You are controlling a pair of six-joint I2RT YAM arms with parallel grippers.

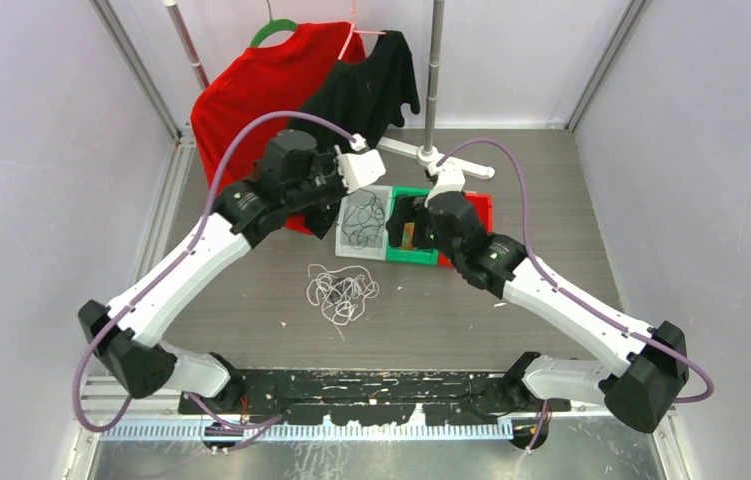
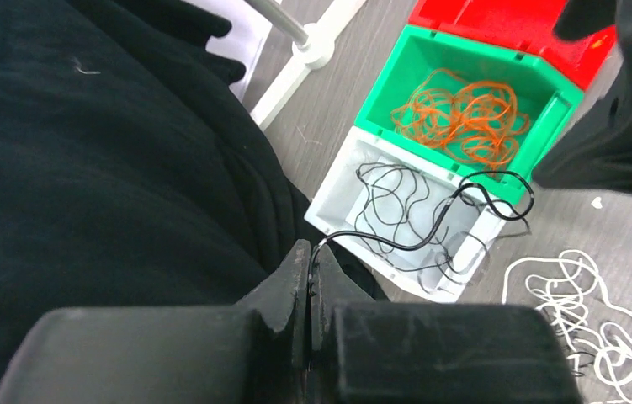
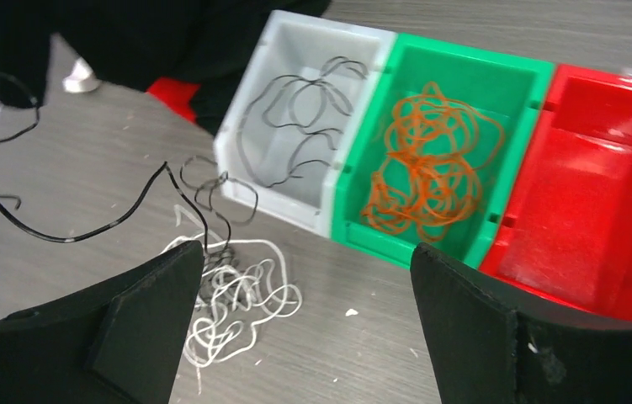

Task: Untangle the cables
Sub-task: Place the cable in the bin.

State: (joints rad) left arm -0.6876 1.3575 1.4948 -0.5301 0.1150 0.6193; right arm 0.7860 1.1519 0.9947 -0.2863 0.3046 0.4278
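Note:
My left gripper (image 2: 310,263) is shut on the end of a thin black cable (image 2: 396,246). The strand runs from the jaws across the white bin (image 2: 333,202) and loops over its far rim. More black cable (image 3: 295,109) lies coiled inside that bin. The same held strand (image 3: 85,236) hangs in the air and drops into the white cable tangle (image 3: 236,303) on the table. An orange cable bunch (image 3: 426,164) fills the green bin (image 3: 464,63). My right gripper (image 3: 308,286) is open above the green bin, holding nothing.
A red bin (image 3: 598,194) sits to the right of the green one, with no cable showing in it. A red shirt (image 1: 251,100) and a black shirt (image 1: 371,85) hang from a rack (image 1: 435,70) at the back, with black cloth (image 2: 102,151) close beside my left gripper.

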